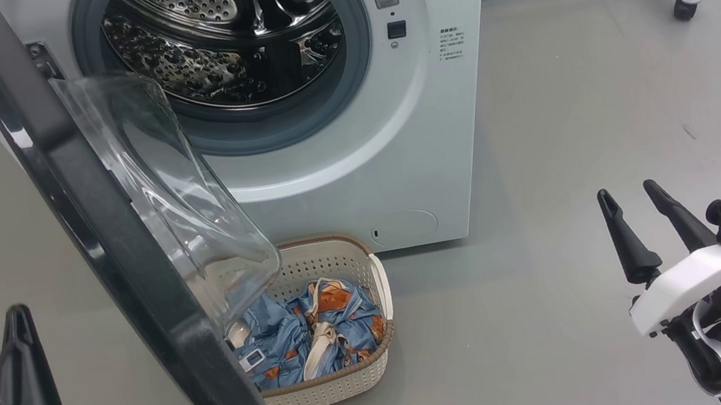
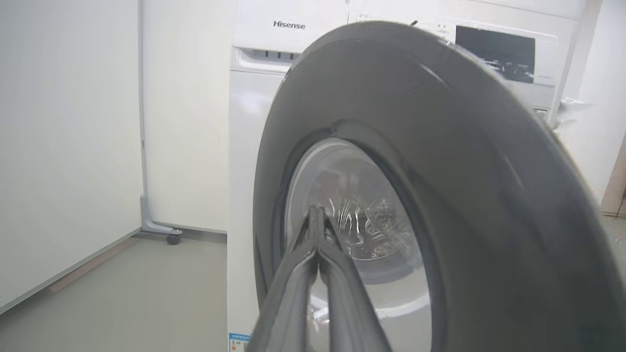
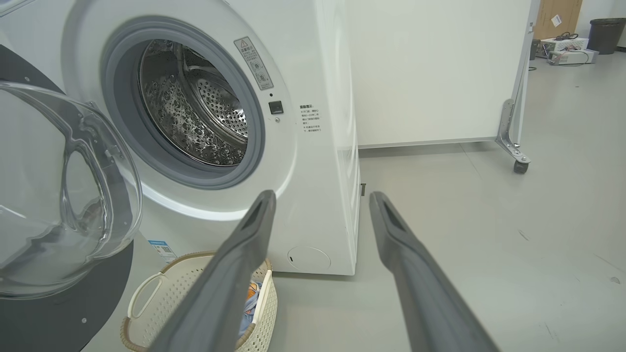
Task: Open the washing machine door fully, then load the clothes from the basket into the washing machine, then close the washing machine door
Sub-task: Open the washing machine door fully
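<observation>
The washing machine (image 1: 354, 160) stands with its steel drum (image 1: 234, 28) exposed. The washing machine door (image 1: 99, 220) hangs partly open, its glass bowl (image 1: 176, 208) bulging over the basket (image 1: 359, 381). Blue and orange clothes (image 1: 322, 329) lie in the basket on the floor before the machine. My left gripper (image 1: 14, 315) is shut and empty, left of the door; in the left wrist view the left gripper (image 2: 318, 210) points at the door's dark outer face (image 2: 464, 186). My right gripper (image 1: 629, 191) is open and empty, right of the basket. In the right wrist view the right gripper (image 3: 323, 195) points at the machine (image 3: 323, 161), with the basket (image 3: 146, 303) at lower left.
A white partition on castors (image 1: 685, 4) stands behind the machine at the right, and another panel with a castor (image 2: 172, 238) at its left. Grey floor (image 1: 571, 128) spreads to the right of the machine. Boxes and a bin (image 3: 604, 34) sit far off.
</observation>
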Robot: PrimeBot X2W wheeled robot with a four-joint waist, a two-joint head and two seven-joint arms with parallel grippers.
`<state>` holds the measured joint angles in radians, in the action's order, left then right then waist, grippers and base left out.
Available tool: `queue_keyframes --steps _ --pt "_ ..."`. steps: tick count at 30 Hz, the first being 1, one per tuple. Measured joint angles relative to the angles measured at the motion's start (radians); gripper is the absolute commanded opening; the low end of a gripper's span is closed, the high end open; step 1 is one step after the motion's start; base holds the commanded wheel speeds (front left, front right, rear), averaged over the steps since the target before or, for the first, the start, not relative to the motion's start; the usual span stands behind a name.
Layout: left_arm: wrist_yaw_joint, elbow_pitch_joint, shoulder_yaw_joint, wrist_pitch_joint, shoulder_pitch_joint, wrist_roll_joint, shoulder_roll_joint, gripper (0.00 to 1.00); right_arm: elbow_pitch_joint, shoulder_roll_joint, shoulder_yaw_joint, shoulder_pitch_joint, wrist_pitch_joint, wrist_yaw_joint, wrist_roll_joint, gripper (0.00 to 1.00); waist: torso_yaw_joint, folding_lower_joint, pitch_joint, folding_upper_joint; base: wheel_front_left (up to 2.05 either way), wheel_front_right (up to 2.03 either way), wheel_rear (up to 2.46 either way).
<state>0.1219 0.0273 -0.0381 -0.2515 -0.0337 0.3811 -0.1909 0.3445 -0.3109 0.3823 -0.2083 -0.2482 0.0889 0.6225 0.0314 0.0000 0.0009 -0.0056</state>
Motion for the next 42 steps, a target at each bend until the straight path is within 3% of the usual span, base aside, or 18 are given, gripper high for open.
queue_keyframes --steps 10,21,31,42 --pt "0.0 0.177 -0.046 -0.005 -0.03 -0.042 0.005 0.0 0.003 0.015 -0.011 0.0 0.0 0.008 -0.014 1.0 0.011 0.0 -0.001 0.0 0.0 0.0 0.0" --pt "0.0 0.353 -0.21 -0.006 -0.045 -0.049 0.01 0.0 0.008 0.027 -0.016 0.001 0.0 0.017 -0.024 1.0 0.015 0.0 -0.002 0.0 0.0 0.0 0.0" --pt "0.0 0.351 -0.352 0.045 -0.014 -0.006 0.009 0.0 0.014 0.043 -0.012 0.001 0.0 0.019 -0.027 1.0 -0.001 0.0 0.003 0.0 0.0 0.0 0.0" --pt "0.0 0.225 -0.416 0.121 0.056 0.067 0.032 0.0 0.017 0.053 -0.02 0.0 0.0 0.026 -0.034 1.0 -0.046 0.0 0.028 0.0 0.0 0.0 0.0"
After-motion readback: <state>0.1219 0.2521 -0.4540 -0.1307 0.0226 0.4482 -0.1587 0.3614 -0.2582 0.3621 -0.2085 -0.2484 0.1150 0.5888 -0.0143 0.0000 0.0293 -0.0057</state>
